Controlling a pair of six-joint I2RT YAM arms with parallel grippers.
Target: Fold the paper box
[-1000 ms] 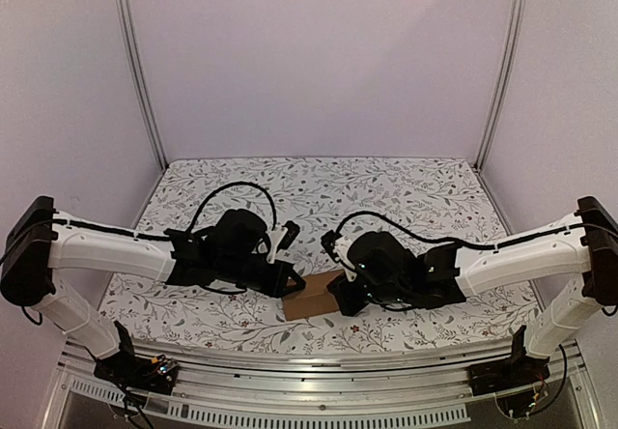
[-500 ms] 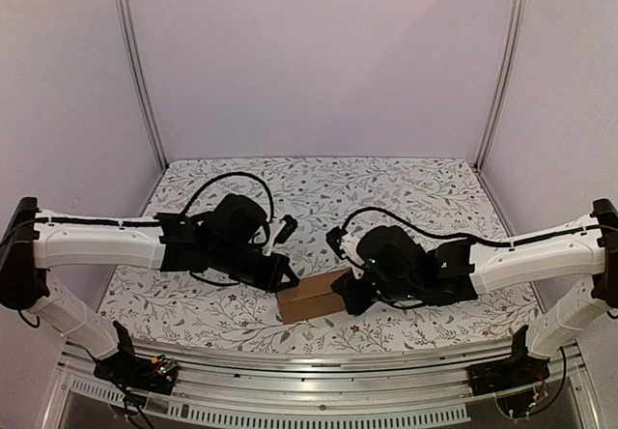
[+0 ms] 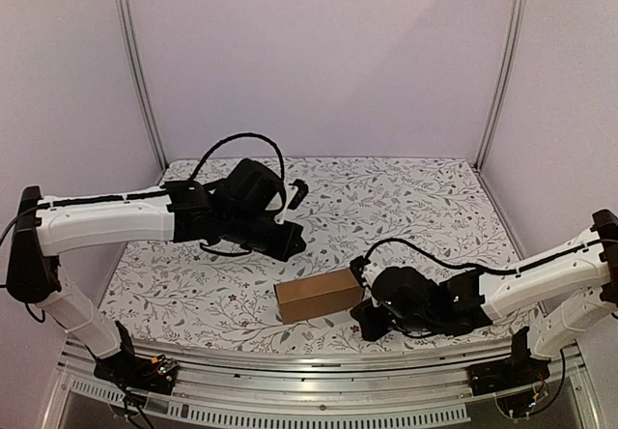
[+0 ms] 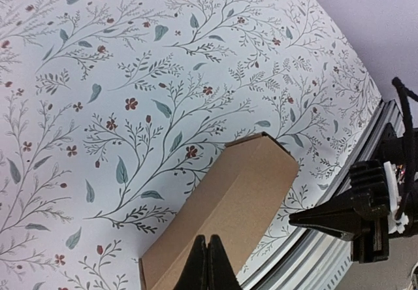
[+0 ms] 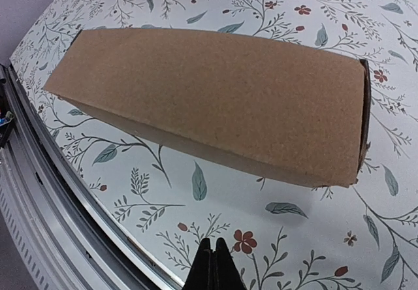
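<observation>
- The paper box (image 3: 319,296) lies on the floral surface (image 3: 406,197) in the lower middle of the top view, close to the surface's near edge. It is formed up as a closed carton resting on one long face.
- Its long axis runs left to right across the top view, with the right end tipped a little toward the top of the frame. The short ends point left and right.
- My right gripper (image 3: 370,321) has its fingers pressed together and holds nothing. It sits low at the lower right of the box, just beside the right end.
- In the right wrist view the box spans the upper half of the frame. A strip of bare surface shows between it and my fingertips, so I judge there is no contact.
- My left gripper (image 3: 293,240) is also closed up and empty. It hangs at the upper left of the box in the top view, clearly apart from it.
- In the left wrist view the box runs from bottom centre toward the right middle, so I look nearly along its length.
- My right arm is the nearer one, and it faces a long side near the right end. Any push or tuck there falls to it.
- A dark slit shows along that right end in the right wrist view. I cannot tell whether the flap is fully seated.
</observation>
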